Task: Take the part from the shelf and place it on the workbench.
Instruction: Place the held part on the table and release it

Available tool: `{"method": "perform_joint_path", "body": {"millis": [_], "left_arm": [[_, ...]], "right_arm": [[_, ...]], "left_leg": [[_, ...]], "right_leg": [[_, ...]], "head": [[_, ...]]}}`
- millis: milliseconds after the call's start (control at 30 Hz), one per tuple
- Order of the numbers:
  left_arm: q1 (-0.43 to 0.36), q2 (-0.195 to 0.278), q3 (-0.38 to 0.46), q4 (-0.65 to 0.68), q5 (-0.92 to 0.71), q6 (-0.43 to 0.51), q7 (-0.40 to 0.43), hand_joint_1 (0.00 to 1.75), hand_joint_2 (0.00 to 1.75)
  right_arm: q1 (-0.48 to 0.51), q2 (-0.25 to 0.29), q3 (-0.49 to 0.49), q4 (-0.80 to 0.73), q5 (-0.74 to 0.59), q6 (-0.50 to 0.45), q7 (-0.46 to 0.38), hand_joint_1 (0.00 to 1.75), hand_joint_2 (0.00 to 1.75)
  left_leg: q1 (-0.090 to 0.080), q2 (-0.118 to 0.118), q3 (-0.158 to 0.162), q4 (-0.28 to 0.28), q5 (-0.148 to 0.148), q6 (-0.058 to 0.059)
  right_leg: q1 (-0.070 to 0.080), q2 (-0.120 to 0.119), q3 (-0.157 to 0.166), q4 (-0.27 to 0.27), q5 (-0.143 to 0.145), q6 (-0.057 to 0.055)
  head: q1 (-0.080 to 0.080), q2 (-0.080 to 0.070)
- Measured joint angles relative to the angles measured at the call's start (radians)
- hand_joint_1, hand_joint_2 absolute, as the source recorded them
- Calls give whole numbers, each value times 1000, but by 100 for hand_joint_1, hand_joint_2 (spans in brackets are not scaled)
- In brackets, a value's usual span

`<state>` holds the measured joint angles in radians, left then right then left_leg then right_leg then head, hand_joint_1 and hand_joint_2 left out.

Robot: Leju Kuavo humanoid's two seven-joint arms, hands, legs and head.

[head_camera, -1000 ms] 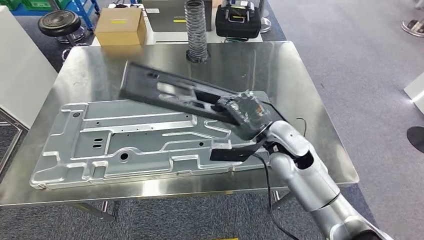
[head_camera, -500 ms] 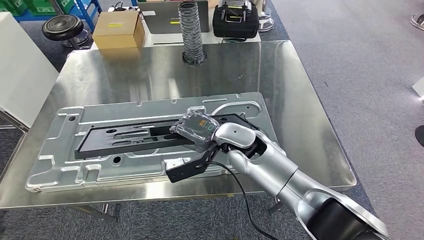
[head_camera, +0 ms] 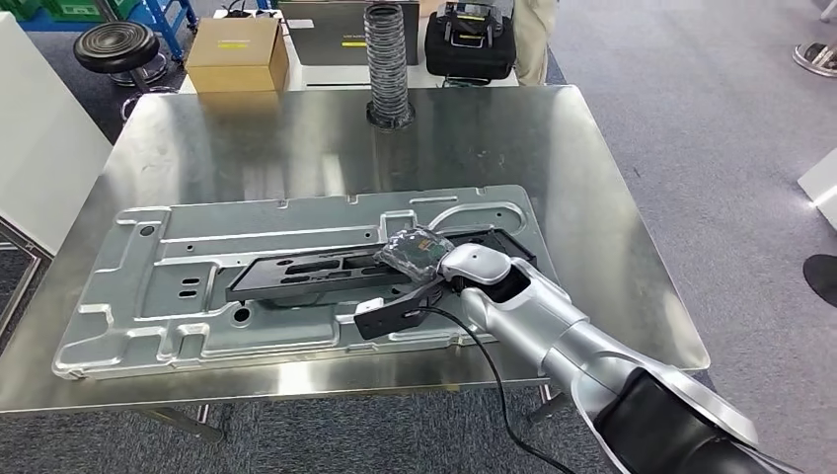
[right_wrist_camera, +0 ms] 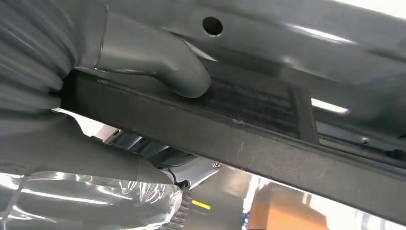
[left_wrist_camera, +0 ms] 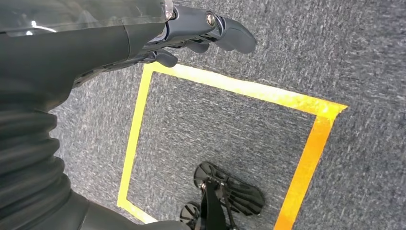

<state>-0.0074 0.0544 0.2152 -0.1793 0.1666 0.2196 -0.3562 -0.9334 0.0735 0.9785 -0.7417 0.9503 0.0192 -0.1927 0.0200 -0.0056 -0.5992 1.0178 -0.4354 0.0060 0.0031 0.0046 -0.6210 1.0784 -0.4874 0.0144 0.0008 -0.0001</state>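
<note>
A long black part (head_camera: 306,274) with cut-outs lies across the large silver stamped panel (head_camera: 148,296) on the steel workbench (head_camera: 296,138). My right hand (head_camera: 419,252) grips the part near its middle. Seen from the right wrist, the thumb (right_wrist_camera: 158,62) presses on the black part (right_wrist_camera: 268,139) and the fingers wrap under it. My left hand (left_wrist_camera: 191,28) hangs over the carpet, fingers open, with nothing in it.
A coiled grey hose (head_camera: 387,59) stands at the workbench's far edge. Beyond it are a cardboard box (head_camera: 237,49), a black case (head_camera: 469,39) and a stool (head_camera: 116,44). A white cabinet (head_camera: 39,148) stands at the left. A yellow floor marking (left_wrist_camera: 230,88) lies below my left hand.
My right hand has brought the black part down from above the bench onto the silver panel, then drawn it somewhat to the right. The camera has shifted slightly.
</note>
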Motion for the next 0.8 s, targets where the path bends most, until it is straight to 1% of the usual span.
{"method": "perform_joint_path", "body": {"millis": [33,67,100,133,167,200,233,267,300,333,367,400,433,467,500,533,567,600,633,667,700,733,767,800], "left_arm": [[0,0,0,0,-3,-5,-3,0,175],[0,0,0,0,-6,-10,-7,0,175],[-1,1,0,0,-8,-14,-10,0,175],[-2,1,0,0,-8,-17,-13,0,175],[-3,1,0,0,-8,-20,-15,0,175],[-4,1,0,0,-9,-21,-18,0,175],[-4,0,0,0,-9,-22,-21,0,175],[-5,0,0,0,-10,-22,-23,0,175],[-5,-1,0,0,-10,-20,-25,0,175],[-4,-1,0,0,-10,-17,-25,0,175],[-4,-2,0,0,-10,-12,-26,0,175],[-4,-1,1,0,-10,-8,-26,0,131],[-4,-1,1,0,-11,-5,-26,0,87],[-3,-1,2,0,-11,-4,-27,0,44],[-3,-1,3,0,-12,-4,-28,0,0],[-3,0,3,0,-14,-4,-29,0,0],[-3,0,4,0,-16,-4,-30,0,0],[-3,1,6,0,-19,-4,-29,0,0],[-3,1,7,0,-21,-4,-28,0,0],[-2,1,8,0,-23,-4,-27,0,0],[-1,2,8,0,-25,-4,-26,0,0],[0,2,9,0,-26,-4,-26,0,0],[0,3,10,0,-27,-4,-26,0,0],[0,3,10,0,-27,-4,-28,0,0]], "right_arm": [[-1,0,0,17,0,-9,0,175,175],[-1,0,0,34,0,-17,0,175,175],[0,0,0,50,0,-26,0,175,175],[2,1,0,65,0,-33,0,175,175],[3,2,0,79,0,-40,0,175,175],[2,4,0,90,0,-46,0,131,131],[1,6,0,98,-1,-51,0,87,87],[-2,9,-1,105,-1,-56,1,44,44],[-4,11,-2,112,-2,-60,2,0,0],[-6,13,-4,119,-3,-64,3,0,0],[-6,15,-5,125,-5,-67,4,0,0],[-6,16,-7,131,-6,-70,5,0,0],[-5,17,-9,136,-8,-73,5,0,0],[-4,18,-12,139,-11,-76,4,0,0],[-3,20,-15,142,-15,-78,1,0,0],[-1,21,-18,144,-21,-79,-3,0,0],[1,23,-22,145,-28,-80,-9,0,0],[5,23,-28,145,-37,-80,-16,0,0],[10,24,-35,144,-48,-79,-24,0,0],[13,24,-43,141,-58,-79,-31,0,0],[16,24,-51,135,-69,-78,-37,0,0],[17,24,-61,125,-79,-78,-44,0,0],[18,23,-72,114,-89,-78,-49,0,0],[18,23,-84,101,-99,-77,-55,0,0]], "left_leg": [[0,1,0,-1,0,3],[0,2,0,-1,0,5],[-1,3,-1,-1,1,6],[-1,3,-1,-1,1,7],[-1,3,-1,-1,2,8],[-2,2,0,-1,3,8],[-4,1,0,-1,4,8],[-5,-1,1,-1,5,6],[-6,-2,1,-2,7,2],[-5,-3,1,-3,9,-2],[-5,-4,1,-6,11,-8],[-4,-5,2,-10,14,-15],[-4,-4,1,-10,14,-20],[-5,-3,-3,-1,7,-24],[-5,-2,-16,28,-14,-28],[-4,-1,-39,79,-45,-32],[-4,-1,-69,147,-81,-36],[-3,-1,-99,215,-111,-40],[-2,0,-119,259,-123,-43],[0,0,-122,267,-116,-45],[1,0,-104,230,-90,-47],[3,0,-69,161,-52,-48],[4,0,-33,92,-26,-48],[4,-1,-6,38,-8,-43]], "right_leg": [[-2,0,-28,60,-32,5],[-4,-1,-63,133,-64,10],[-6,-1,-94,197,-87,12],[-7,-1,-110,230,-93,12],[-7,-1,-106,224,-80,10],[-6,-1,-79,174,-51,6],[-4,-2,-36,97,-19,-2],[-1,-3,3,22,6,-12],[3,-5,33,-35,21,-20],[6,-6,47,-65,27,-27],[9,-7,48,-73,28,-32],[9,-7,48,-79,33,-36],[7,-6,50,-87,42,-37],[3,-5,53,-97,51,-40],[-1,-5,56,-106,60,-41],[-3,-4,57,-111,65,-41],[-3,-4,57,-111,66,-43],[-3,-4,56,-111,66,-43],[-3,-4,55,-109,65,-42],[-4,-3,55,-107,63,-41],[-5,-3,55,-104,61,-39],[-6,-2,55,-98,56,-36],[-6,-1,53,-91,51,-31],[-5,0,50,-83,46,-25]], "head": [[3,0],[5,0],[5,0],[5,0],[6,0],[6,0],[6,0],[5,0],[5,0],[4,0],[4,0],[5,0],[5,0],[5,0],[4,0],[3,0],[3,0],[2,0],[2,0],[2,0],[1,0],[1,0],[1,0],[0,0]]}}
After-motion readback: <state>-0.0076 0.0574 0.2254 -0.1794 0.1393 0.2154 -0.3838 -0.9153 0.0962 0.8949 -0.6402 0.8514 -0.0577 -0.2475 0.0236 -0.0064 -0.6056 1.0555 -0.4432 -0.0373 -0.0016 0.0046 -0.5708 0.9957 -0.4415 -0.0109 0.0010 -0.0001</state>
